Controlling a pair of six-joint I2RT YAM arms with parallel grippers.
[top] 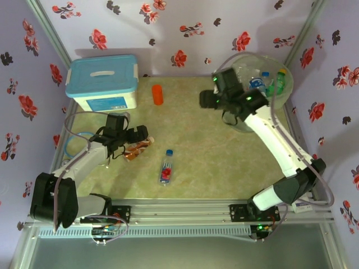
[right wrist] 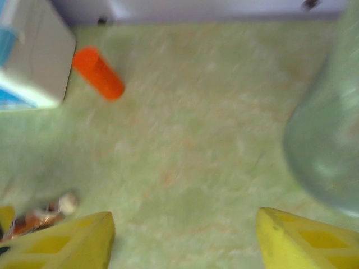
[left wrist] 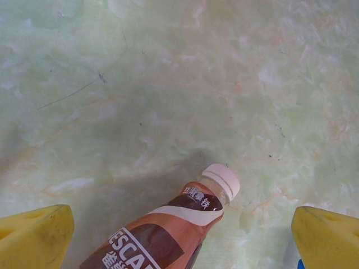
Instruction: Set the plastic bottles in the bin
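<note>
Where flowered walls point(top: 185, 22) close the table point(top: 224, 162) at the left, top and right of the top view, the widest bare room lies mid-frame, between the two arms. The box point(top: 102, 83) takes the upper-left corner and the bin point(top: 240, 126) the upper-right, close to the walls; a rail point(top: 179, 208) runs along the bottom edge. The left gripper point(left wrist: 180, 224) is spread wide, its yellow fingers point(left wrist: 36, 235) at the bottom corners of the left wrist view. The brown bottle point(left wrist: 162, 238) lies between them, white cap toward the upper right, apart from both fingers where the frame shows them. The right gripper point(right wrist: 185, 235) is also spread, with bare table between its fingers point(right wrist: 305, 238); in that blurred view the bin's wall stands at the right edge, near the right finger. The orange bottle point(right wrist: 98, 73) lies at upper left beside the box, well apart from the gripper. The top view adds the bottles inside the bin point(top: 263, 83) and a clear bottle point(top: 166, 166) lying alone at lower centre.
</note>
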